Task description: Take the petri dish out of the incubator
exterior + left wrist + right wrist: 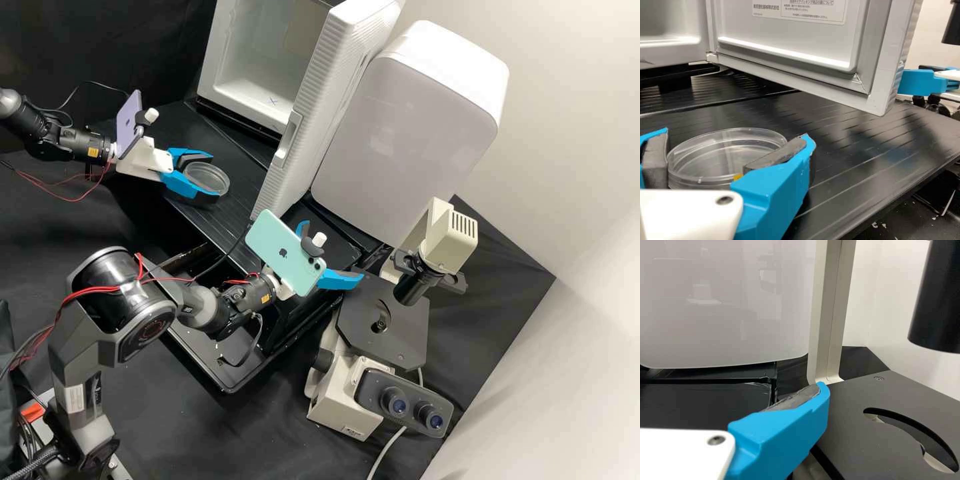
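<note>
1. Left gripper [212,176] [735,141]: the jaws are set narrow around the petri dish [204,173] [720,156], with a dark pad against the rim on either side.
2. Petri dish: clear, shallow and level. It is out of the incubator [263,57], in the left jaws, over the ribbed black tray [233,217] [865,150]. Cannot tell whether it rests on the tray or is just above it.
3. Incubator door [327,100] [790,50]: swung open, its lower edge beyond the left jaws and above the tray. The white chamber is ahead of the left jaws, well apart from the dish.
4. Right gripper [348,277]: low, at the near edge of the microscope stage [383,323] [880,410], well apart from the left jaws and the dish. One blue finger [805,400] shows in its own wrist view. Its jaws stand fully open.
5. Ahead of the right jaws: a large white housing [413,127] [725,300], and beside it a cream upright post [827,310].
6. Microscope [363,393]: eyepieces below the right jaws, on the black worktop [500,267].
</note>
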Available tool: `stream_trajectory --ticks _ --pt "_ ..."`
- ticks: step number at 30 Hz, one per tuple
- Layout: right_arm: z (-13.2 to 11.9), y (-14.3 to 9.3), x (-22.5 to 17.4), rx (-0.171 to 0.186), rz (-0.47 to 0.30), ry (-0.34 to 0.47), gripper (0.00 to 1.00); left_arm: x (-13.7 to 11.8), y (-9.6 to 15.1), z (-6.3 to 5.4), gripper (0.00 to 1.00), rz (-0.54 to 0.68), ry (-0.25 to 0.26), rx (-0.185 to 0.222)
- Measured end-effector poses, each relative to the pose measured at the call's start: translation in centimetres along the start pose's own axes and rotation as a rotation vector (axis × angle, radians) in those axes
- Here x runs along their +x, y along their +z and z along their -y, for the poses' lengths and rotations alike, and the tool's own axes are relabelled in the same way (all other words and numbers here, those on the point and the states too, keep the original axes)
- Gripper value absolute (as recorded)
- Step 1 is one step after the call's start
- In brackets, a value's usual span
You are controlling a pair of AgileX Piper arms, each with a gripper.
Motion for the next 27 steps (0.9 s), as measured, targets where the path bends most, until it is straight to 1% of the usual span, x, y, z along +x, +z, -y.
stream_trajectory --ticks 2,3,8,14,24,27 --pt "0.00 0.00 0.00 0.000 0.000 0.000 1.00 -0.01 0.01 -0.02 0.00 0.000 0.001 0.000" --pt "0.00 0.00 0.00 0.000 0.000 0.000 1.00 -0.01 0.01 -0.02 1.00 0.000 0.001 0.000" --pt "0.00 0.00 0.00 0.000 0.000 0.000 1.00 0.04 0.00 -0.08 1.00 -0.002 0.000 0.001" --pt "0.00 0.00 0.00 0.000 0.000 0.000 1.00 0.08 -0.05 0.06 1.00 -0.012 -0.020 0.002" --pt "0.00 0.00 0.00 0.000 0.000 0.000 1.00 0.11 0.14 0.12 1.00 -0.007 -0.022 0.003" --pt "0.00 0.00 0.00 0.000 0.000 0.000 1.00 0.12 0.21 0.14 1.00 -0.004 -0.023 0.018"
